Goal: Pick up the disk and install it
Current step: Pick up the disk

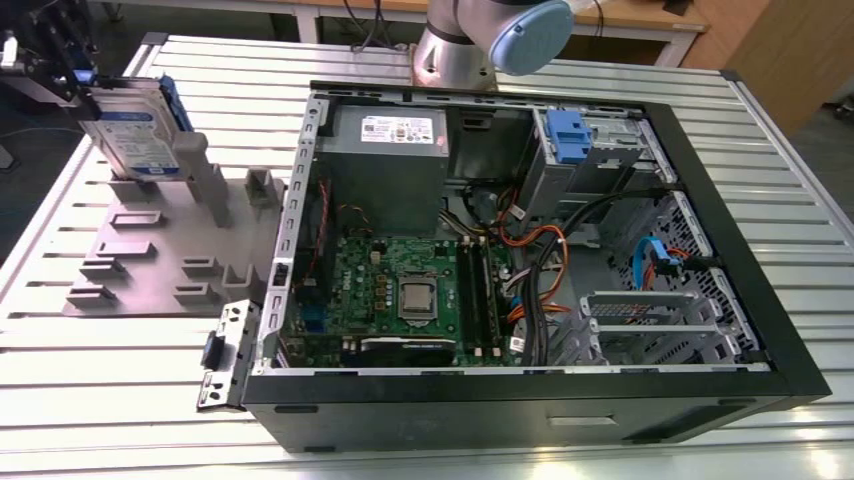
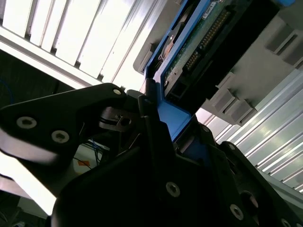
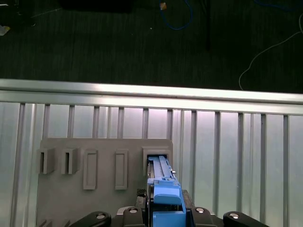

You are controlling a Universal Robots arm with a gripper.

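The disk (image 1: 136, 138): flat silver-grey drive, white-and-blue label, blue plastic carrier along its edges. It stands upright on edge, lower end at a slot of the grey holder block (image 1: 160, 265) on the desk (image 1: 107, 390), at the exterior view's left of the open computer case (image 1: 747, 300). The hand (image 1: 60, 75) is above it, clamped on the carrier's top end.

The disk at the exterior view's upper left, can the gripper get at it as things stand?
Probably yes. The gripper looks closed on the blue carrier end of the disk, upright over the grey holder, with nothing between them.
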